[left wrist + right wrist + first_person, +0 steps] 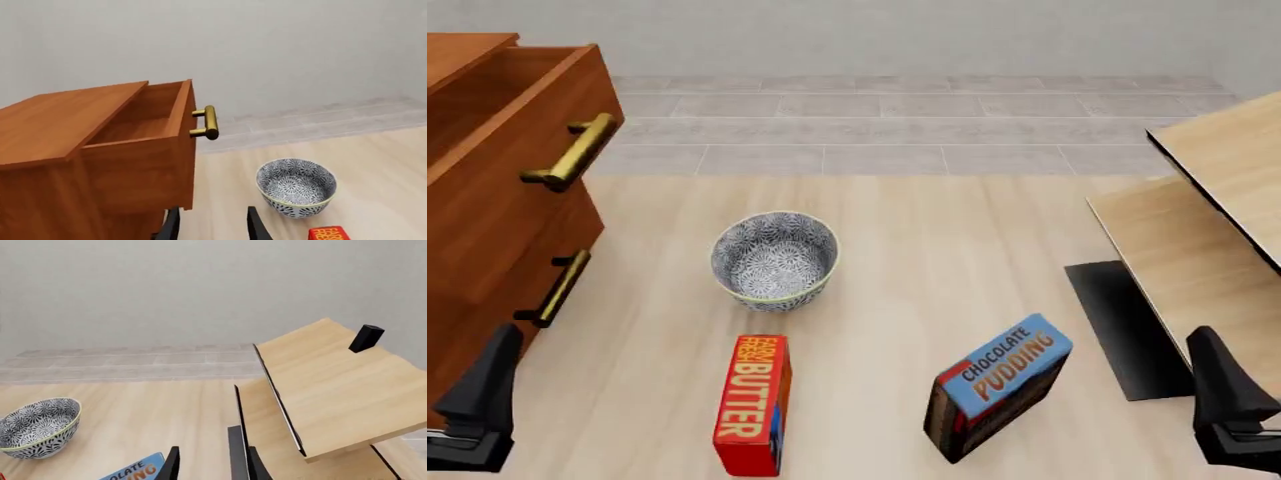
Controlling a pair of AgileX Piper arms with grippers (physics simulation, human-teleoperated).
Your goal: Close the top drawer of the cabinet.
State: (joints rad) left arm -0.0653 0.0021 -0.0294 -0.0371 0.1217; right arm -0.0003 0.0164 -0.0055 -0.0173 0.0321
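Observation:
The cabinet stands at the left of the table. Its top drawer is pulled out, with its brass bar handle facing the table. In the left wrist view the open top drawer sticks out from the cabinet, and its handle shows side-on. My left gripper is open and empty, low and in front of the drawer, apart from it. It shows in the front view at the bottom left. My right gripper is open and empty at the bottom right.
A patterned bowl sits mid-table. A red butter box and a chocolate pudding box lie nearer me. Pale light-wood panels and a black mat are at the right. A lower drawer handle sits below the top drawer.

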